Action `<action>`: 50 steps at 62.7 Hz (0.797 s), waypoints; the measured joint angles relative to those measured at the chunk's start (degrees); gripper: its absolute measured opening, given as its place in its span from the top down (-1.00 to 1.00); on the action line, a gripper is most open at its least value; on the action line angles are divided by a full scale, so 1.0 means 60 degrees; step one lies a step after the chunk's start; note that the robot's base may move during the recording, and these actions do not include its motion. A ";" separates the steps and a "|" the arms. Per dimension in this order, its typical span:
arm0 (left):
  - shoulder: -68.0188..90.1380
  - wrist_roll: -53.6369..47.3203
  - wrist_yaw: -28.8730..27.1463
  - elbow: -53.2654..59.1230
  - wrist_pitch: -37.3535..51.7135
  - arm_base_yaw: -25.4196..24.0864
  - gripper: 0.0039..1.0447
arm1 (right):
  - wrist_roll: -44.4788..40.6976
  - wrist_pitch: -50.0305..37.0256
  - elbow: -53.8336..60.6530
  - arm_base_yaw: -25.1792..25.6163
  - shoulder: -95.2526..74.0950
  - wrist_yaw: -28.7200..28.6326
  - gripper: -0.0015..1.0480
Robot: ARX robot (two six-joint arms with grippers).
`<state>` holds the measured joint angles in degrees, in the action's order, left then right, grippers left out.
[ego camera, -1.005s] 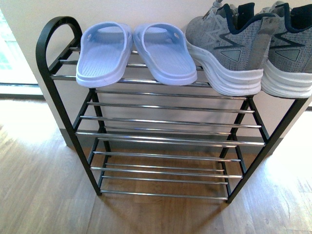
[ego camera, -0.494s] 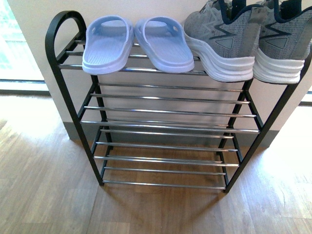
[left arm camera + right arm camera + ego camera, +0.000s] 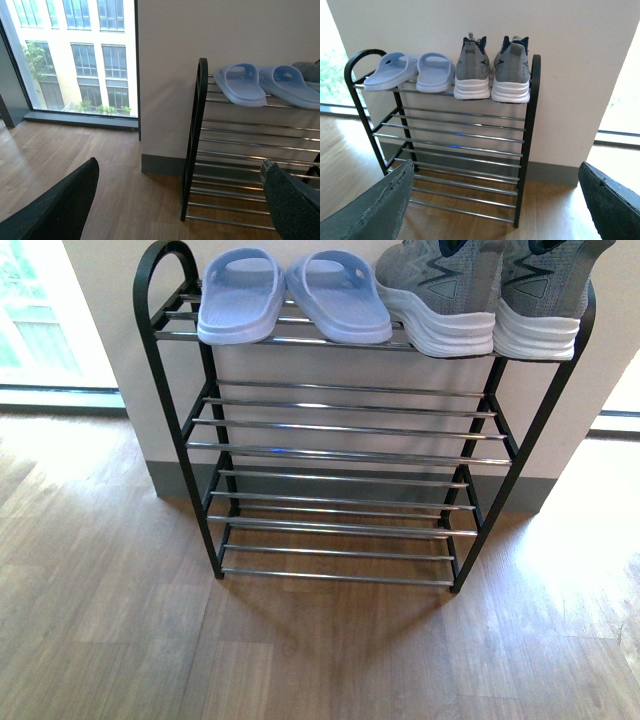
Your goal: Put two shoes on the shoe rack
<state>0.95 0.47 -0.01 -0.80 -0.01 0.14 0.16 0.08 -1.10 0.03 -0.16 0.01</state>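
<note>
Two grey knit shoes stand side by side on the top tier of the black shoe rack [image 3: 168, 360], at its right end: one shoe [image 3: 435, 295] and the other shoe [image 3: 540, 300]. The right wrist view shows both from behind, heels out, the left shoe [image 3: 471, 72] and the right shoe [image 3: 511, 72], on the rack [image 3: 532, 130]. My right gripper [image 3: 495, 200] is open and empty, well back from the rack. My left gripper [image 3: 180, 200] is open and empty, off the rack's [image 3: 192, 150] left end. Neither arm shows in the front view.
A pair of light blue slippers [image 3: 290, 295] lies on the top tier's left half. The three lower tiers hold nothing. The rack stands against a white wall [image 3: 470, 20] on a wooden floor [image 3: 120, 620]. A tall window [image 3: 75, 55] is to the left.
The front view has pulled back from the rack and shifted, so the rack looks smaller and sits higher in the picture. The shoes and slippers keep their places.
</note>
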 joint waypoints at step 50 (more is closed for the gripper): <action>0.0000 -0.0004 0.0000 0.0000 0.0000 0.0000 -0.83 | 0.0000 0.0000 0.0000 0.0000 0.0000 0.0004 -0.82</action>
<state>0.95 0.45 -0.01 -0.80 -0.01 0.14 0.16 0.08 -1.10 0.03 -0.16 0.03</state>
